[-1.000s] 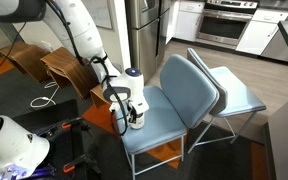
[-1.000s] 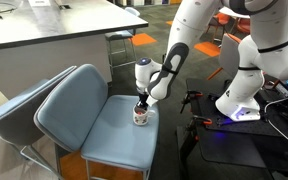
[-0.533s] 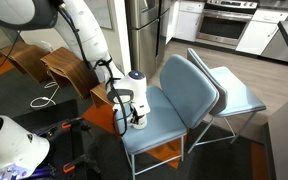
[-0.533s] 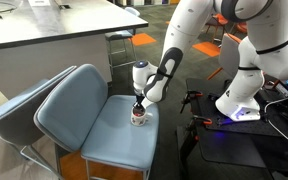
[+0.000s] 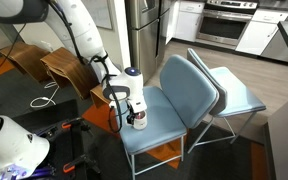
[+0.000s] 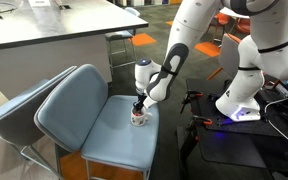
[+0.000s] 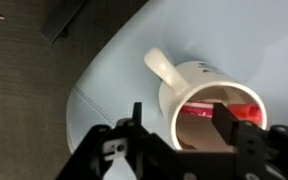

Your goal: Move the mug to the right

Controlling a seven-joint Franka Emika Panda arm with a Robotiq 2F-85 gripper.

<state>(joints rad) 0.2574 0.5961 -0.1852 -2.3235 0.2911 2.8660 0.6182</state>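
The mug point(image 7: 197, 78) is small and white, with a red patch inside and its handle pointing up-left in the wrist view. It stands upright near the edge of the blue chair seat point(image 5: 166, 128), and shows in both exterior views, mug point(image 5: 139, 120) and mug point(image 6: 139, 118). My gripper point(image 7: 181, 120) hangs straight over it and is open. One finger is outside the mug's wall on the handle side and the other finger point(image 7: 227, 126) is down inside the cup; neither presses the wall. In both exterior views the gripper point(image 5: 136, 111) point(image 6: 139, 107) hides part of the mug's top.
The seat point(image 6: 104, 138) has a raised blue backrest point(image 5: 189, 88). A second matching chair point(image 5: 234, 95) stands just behind it. A wooden stool point(image 5: 66, 68) and cables lie on the floor beside the arm. A grey table point(image 6: 54, 30) stands behind the chairs.
The jaws were shut on the mug's wall and have now spread apart, letting it go. The mug stays standing on the seat.
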